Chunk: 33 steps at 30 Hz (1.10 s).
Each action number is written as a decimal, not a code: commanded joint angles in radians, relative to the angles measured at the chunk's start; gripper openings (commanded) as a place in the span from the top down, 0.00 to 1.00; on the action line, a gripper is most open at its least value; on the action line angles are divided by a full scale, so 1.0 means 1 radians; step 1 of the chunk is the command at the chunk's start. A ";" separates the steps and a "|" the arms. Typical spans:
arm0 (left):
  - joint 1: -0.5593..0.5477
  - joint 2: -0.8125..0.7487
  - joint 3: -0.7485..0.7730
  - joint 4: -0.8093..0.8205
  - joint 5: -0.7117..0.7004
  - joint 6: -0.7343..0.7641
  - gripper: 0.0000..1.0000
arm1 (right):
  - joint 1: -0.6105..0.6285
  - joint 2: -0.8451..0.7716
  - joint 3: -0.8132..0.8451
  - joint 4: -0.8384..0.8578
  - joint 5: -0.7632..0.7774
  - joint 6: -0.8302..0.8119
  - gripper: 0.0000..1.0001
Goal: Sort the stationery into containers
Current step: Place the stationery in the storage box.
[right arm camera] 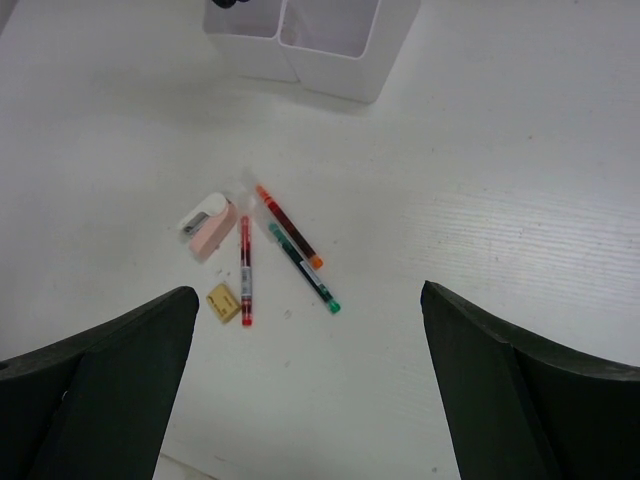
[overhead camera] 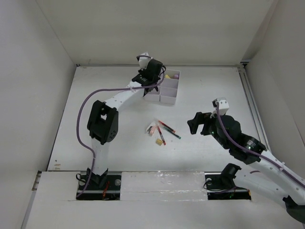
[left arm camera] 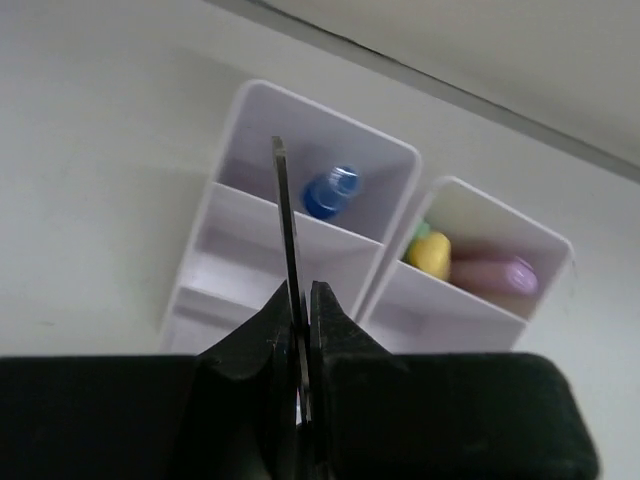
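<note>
My left gripper (left arm camera: 303, 292) is shut on the scissors (left arm camera: 288, 220). Their thin dark blade points edge-on over the white organizer tray (left arm camera: 215, 215), and the handles are hidden. The tray holds a blue-capped marker (left arm camera: 331, 192) and yellow (left arm camera: 432, 254), purple (left arm camera: 500, 274) and green (left arm camera: 421, 229) highlighters. In the top view the left gripper (overhead camera: 151, 81) hovers at the tray's (overhead camera: 170, 95) left end. My right gripper (right arm camera: 307, 292) is open and empty above the table. Ahead of it lie a red pen (right arm camera: 245, 270), an orange-tipped pen (right arm camera: 288, 226), a green-tipped pen (right arm camera: 303, 270), a yellow eraser (right arm camera: 223, 303) and a pink eraser (right arm camera: 211, 229).
White walls enclose the table on the left, back and right. The loose pens and erasers (overhead camera: 161, 132) lie mid-table between the two arms. The left arm's purple cable (overhead camera: 83, 112) loops out to the left.
</note>
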State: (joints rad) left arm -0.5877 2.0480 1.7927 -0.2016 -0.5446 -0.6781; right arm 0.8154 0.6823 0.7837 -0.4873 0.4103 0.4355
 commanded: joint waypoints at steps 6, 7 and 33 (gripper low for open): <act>0.005 -0.147 -0.114 0.452 0.472 0.408 1.00 | -0.022 -0.006 -0.020 0.042 -0.082 -0.047 0.00; 0.005 -0.147 -0.125 0.462 0.482 0.420 1.00 | -0.022 -0.006 -0.020 0.042 -0.091 -0.056 0.00; 0.302 -0.103 -0.135 0.561 1.156 0.655 1.00 | -0.041 -0.056 -0.069 0.101 -0.153 -0.144 0.00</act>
State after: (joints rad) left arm -0.2550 1.9572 1.6001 0.3435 0.4648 -0.0971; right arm 0.7815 0.6346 0.7227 -0.4534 0.2680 0.3096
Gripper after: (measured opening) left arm 0.021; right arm 0.994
